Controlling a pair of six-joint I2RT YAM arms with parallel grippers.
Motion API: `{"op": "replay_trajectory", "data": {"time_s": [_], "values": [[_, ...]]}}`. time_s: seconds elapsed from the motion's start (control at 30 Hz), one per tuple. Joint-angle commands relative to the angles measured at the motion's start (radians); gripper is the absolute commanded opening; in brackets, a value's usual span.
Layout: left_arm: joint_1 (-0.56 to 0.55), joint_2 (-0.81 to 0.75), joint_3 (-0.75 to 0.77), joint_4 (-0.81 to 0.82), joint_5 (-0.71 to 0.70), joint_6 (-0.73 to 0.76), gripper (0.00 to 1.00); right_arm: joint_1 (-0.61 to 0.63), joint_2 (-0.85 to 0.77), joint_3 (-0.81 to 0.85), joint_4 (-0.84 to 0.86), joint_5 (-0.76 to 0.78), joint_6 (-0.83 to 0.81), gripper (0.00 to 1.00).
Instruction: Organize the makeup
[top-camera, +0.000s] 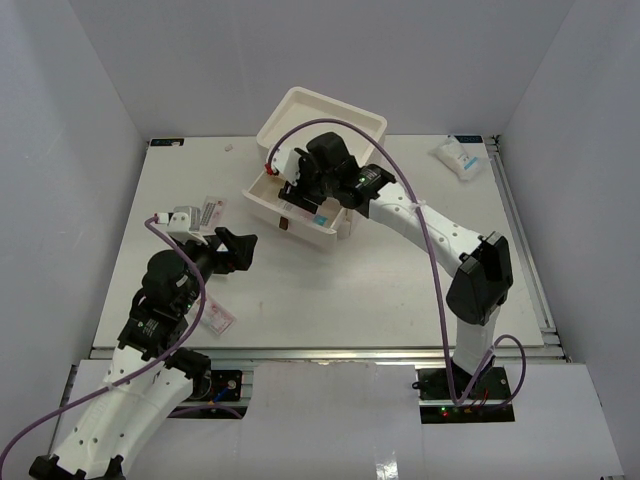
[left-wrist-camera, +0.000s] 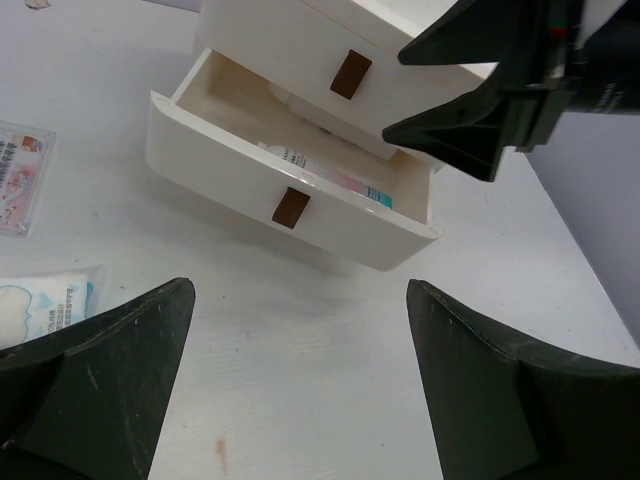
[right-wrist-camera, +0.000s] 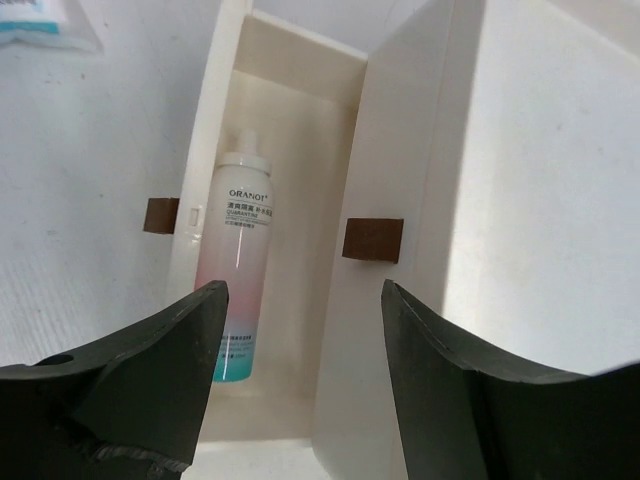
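Observation:
A white bottle (right-wrist-camera: 238, 270) with a pink-to-teal end lies in the pulled-out lower drawer (left-wrist-camera: 230, 175) of the cream drawer box (top-camera: 320, 125); it also shows in the left wrist view (left-wrist-camera: 335, 182). My right gripper (right-wrist-camera: 305, 290) is open and empty, hovering over that drawer (top-camera: 300, 195). My left gripper (left-wrist-camera: 300, 290) is open and empty above bare table, in front of the drawer (top-camera: 243, 248). A flat sachet (left-wrist-camera: 20, 175) and a second one (left-wrist-camera: 45, 305) lie to its left. Sponges and tube are out of view.
A sachet (top-camera: 218, 318) lies near the left arm, another (top-camera: 210, 212) beside the box. A white and blue packet (top-camera: 458, 157) lies at the back right. Brown handles (right-wrist-camera: 372, 240) mark the drawer fronts. White walls enclose the table.

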Motion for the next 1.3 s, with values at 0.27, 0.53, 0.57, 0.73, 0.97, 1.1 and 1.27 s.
{"op": "replay_trajectory", "data": {"time_s": [0.27,0.53,0.57,0.73,0.97,1.1,1.27], "values": [[0.006,0.112,-0.015,0.030,0.144,-0.032,0.90,-0.045,-0.196,0.010,-0.078,-0.189,-0.135,0.66],[0.006,0.235,-0.083,0.136,0.243,-0.179,0.69,-0.134,-0.083,0.066,-0.066,-0.184,-0.132,0.65],[0.007,0.256,-0.089,0.155,0.258,-0.189,0.68,-0.138,-0.064,0.079,-0.066,-0.183,-0.132,0.65],[0.007,0.367,-0.132,0.301,0.286,-0.262,0.57,-0.147,-0.017,0.108,-0.076,-0.206,-0.121,0.58],[0.007,0.582,-0.126,0.442,0.258,-0.269,0.43,-0.158,-0.010,0.095,-0.099,-0.232,-0.100,0.23],[0.007,0.695,-0.078,0.509,0.239,-0.260,0.42,-0.158,-0.019,0.078,-0.120,-0.287,-0.087,0.09],[0.007,0.855,0.030,0.564,0.217,-0.230,0.41,-0.158,-0.022,0.067,-0.132,-0.323,-0.071,0.08]]}}
